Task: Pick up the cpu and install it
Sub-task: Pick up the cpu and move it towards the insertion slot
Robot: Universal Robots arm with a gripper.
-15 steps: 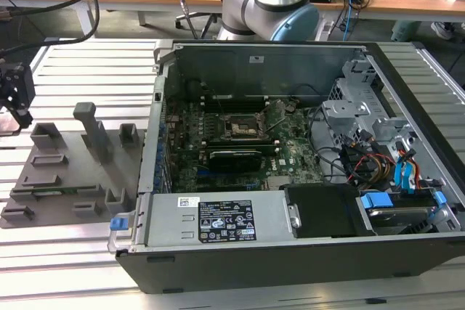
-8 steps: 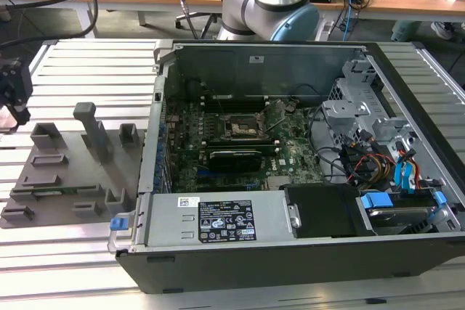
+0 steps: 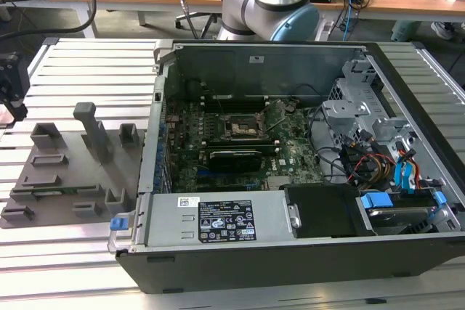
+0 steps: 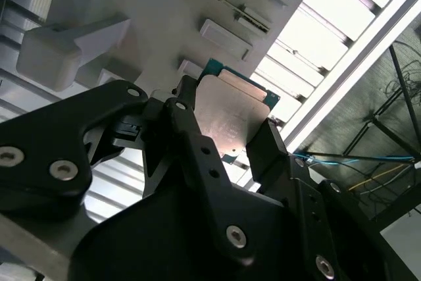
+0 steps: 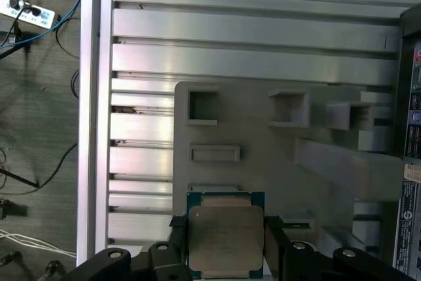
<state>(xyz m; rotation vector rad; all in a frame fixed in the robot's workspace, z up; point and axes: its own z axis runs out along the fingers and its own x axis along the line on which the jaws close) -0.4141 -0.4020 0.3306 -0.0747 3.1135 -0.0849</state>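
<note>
The cpu (image 5: 225, 238), a flat square chip with a silver-grey top and a teal rim, sits between the two black fingers in both wrist views. My gripper (image 5: 225, 228) is shut on two of its opposite edges. The cpu (image 4: 230, 120) hangs above the grey tray (image 4: 164, 4). At the exterior view's far left, the gripper (image 3: 12, 99) is raised over the slatted table beside the tray (image 3: 69, 176). The motherboard's black socket frame (image 3: 240, 127) lies inside the open computer case, far to the exterior view's right of the gripper.
The open computer case (image 3: 290, 252) fills the middle and right of the slatted aluminium table (image 3: 94, 56). Upright grey blocks (image 3: 92, 130) stand on the tray. The arm's base (image 3: 272, 1) rises behind the case. A desk with cables runs along the back.
</note>
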